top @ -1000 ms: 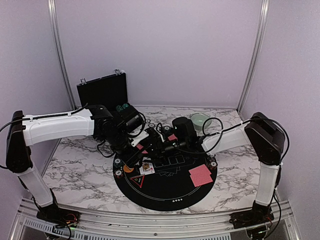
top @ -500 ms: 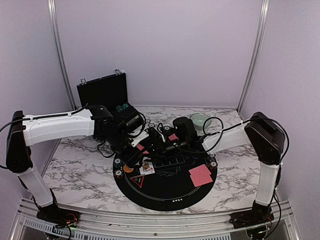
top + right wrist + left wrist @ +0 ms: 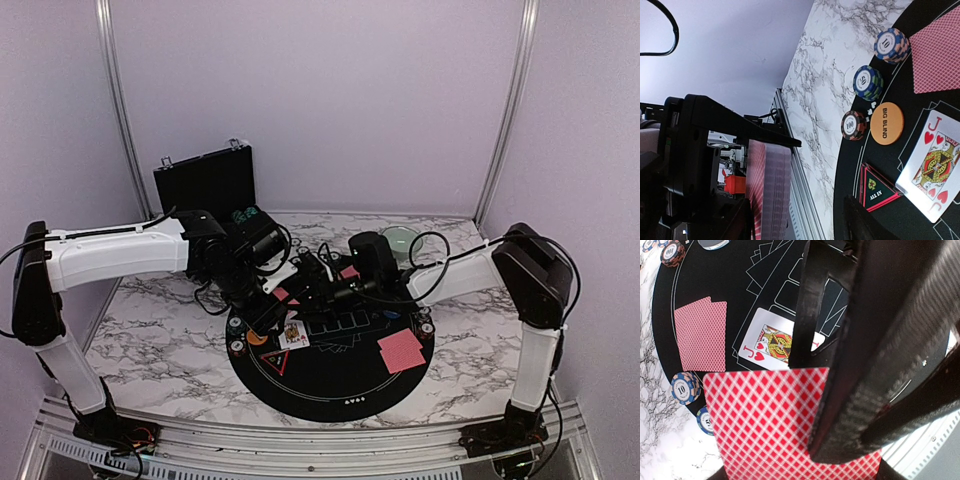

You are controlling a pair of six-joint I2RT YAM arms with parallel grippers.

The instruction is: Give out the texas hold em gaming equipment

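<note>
My left gripper (image 3: 278, 303) is shut on a deck of red-backed playing cards (image 3: 770, 425), held above the left part of the round black mat (image 3: 330, 385). My right gripper (image 3: 318, 292) faces it with its jaws apart on either side of the deck's edge (image 3: 771, 190); a gap shows beside its right finger (image 3: 865, 225). Face up on the mat lies a jack of hearts (image 3: 771, 342). Near it are an orange BIG BLIND disc (image 3: 886, 123), chip stacks (image 3: 867, 82) and face-down cards (image 3: 700, 332).
A triangular ALL IN marker (image 3: 877, 190) lies by the jack. More red-backed cards (image 3: 402, 350) lie on the mat's right side, with chips (image 3: 426, 328) at its rim. A black case (image 3: 205, 180) and a pale green bowl (image 3: 400, 240) stand at the back.
The right gripper has drawn back a little from the deck. The left arm and the deck have stayed put.
</note>
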